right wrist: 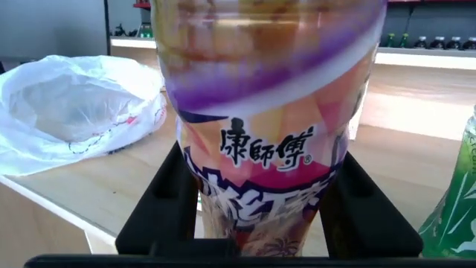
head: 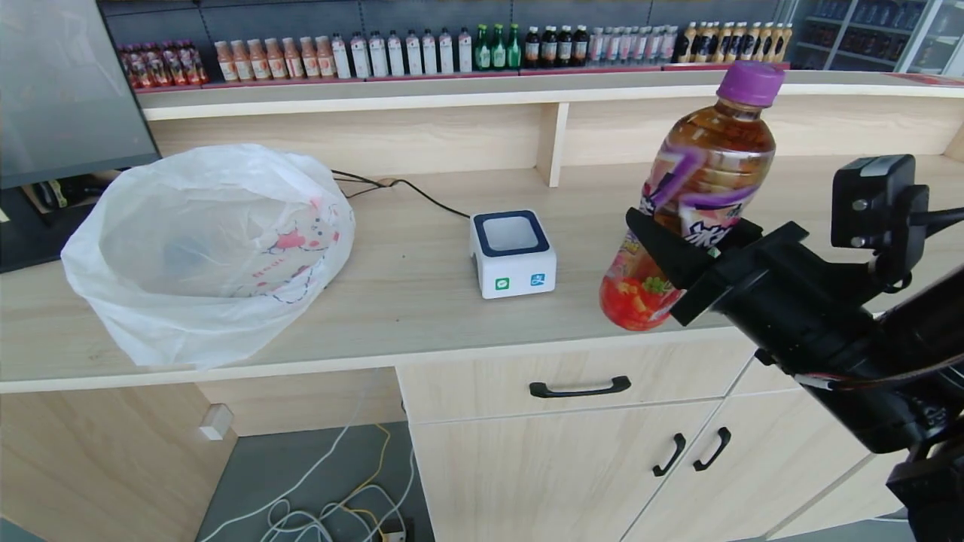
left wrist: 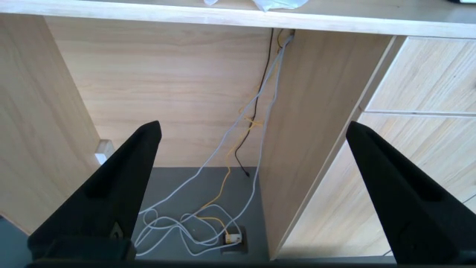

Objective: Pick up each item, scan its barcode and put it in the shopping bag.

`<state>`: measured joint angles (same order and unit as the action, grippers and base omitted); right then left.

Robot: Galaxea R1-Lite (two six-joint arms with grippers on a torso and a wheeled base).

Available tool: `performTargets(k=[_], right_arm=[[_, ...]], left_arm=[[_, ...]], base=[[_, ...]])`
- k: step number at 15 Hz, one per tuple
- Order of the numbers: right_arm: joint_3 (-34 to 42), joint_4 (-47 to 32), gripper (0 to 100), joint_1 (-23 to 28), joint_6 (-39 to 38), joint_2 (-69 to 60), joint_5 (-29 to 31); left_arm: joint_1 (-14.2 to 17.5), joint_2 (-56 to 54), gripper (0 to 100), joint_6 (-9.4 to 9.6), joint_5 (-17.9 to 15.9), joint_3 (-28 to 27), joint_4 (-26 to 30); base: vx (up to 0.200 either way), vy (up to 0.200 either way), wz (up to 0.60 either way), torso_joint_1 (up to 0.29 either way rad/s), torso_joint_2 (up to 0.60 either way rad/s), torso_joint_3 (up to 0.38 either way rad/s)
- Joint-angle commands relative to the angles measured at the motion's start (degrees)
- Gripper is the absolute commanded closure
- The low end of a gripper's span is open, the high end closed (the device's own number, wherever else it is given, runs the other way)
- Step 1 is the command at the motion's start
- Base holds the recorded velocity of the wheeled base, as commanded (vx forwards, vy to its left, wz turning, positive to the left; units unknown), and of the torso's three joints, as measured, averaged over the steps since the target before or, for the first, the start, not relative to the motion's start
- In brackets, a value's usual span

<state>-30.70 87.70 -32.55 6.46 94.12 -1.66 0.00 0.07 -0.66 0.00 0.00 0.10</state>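
Currently the right arm enters from the right of the head view, with the forearm angled up toward the counter. The right gripper (head: 678, 260) points away from the robot and toward its left. Its black fingers (head: 654, 242) are clenched on the label band of a clear plastic bottle of amber tea with a purple cap (head: 697, 181), one finger on either side.

The bottle is tilted. The cap is up and leaning to the right, and the red-printed base is lower, seen over the front edge of the light wooden counter (head: 422, 293). The base is well clear of the surface.

A white cube scanner with a dark-blue framed window on top (head: 513, 254) sits on the counter to the left of the bottle, apart from it. A white translucent plastic shopping bag (head: 211, 248) lies farther left with its mouth open, well apart from the scanner. A green translucent bottle (right wrist: 457, 201) stands near the held one.

The left arm is low. The left gripper (left wrist: 249, 197) faces the recess under the counter top, its black fingers (left wrist: 104, 201) spread wide and holding nothing. White and yellow cables (left wrist: 201, 223) lie on the grey floor there.
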Motion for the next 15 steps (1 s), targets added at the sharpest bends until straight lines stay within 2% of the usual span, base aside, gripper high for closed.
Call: performTargets(k=[1,3,6,9,13,15], right_arm=[[-2.00,0.46,100,0.56,-1.10,0.53,0.08],[-5.25,0.28,100,3.11,-1.28,2.56,0.16],[-6.22,0.46,100,7.32,-2.15,3.79,0.25],[-7.62,0.46,100,7.50,-4.09,3.44,2.62],[-10.88,0.19,100,7.59,-4.18,2.73,2.71],[-10.96,0.19,100,7.59,-4.18,2.29,2.71]], left_arm=[[0.00,0.01,0,-0.04,0.00,0.00,-0.01],[0.00,0.01,0,-0.04,0.00,0.00,-0.01],[0.00,0.01,0,0.39,0.00,0.00,-0.01],[0.00,0.01,0,0.39,0.00,0.00,-0.01],[0.00,0.01,0,0.39,0.00,0.00,-0.01],[0.09,0.01,0,0.31,0.00,0.00,-0.01]], base=[[0.000,0.000,0.00,0.000,0.00,0.000],[0.000,0.000,0.00,0.000,0.00,0.000],[0.000,0.000,0.00,0.000,0.00,0.000],[0.000,0.000,0.00,0.000,0.00,0.000],[0.000,0.000,0.00,0.000,0.00,0.000],[0.000,0.200,0.00,0.002,0.00,0.005]])
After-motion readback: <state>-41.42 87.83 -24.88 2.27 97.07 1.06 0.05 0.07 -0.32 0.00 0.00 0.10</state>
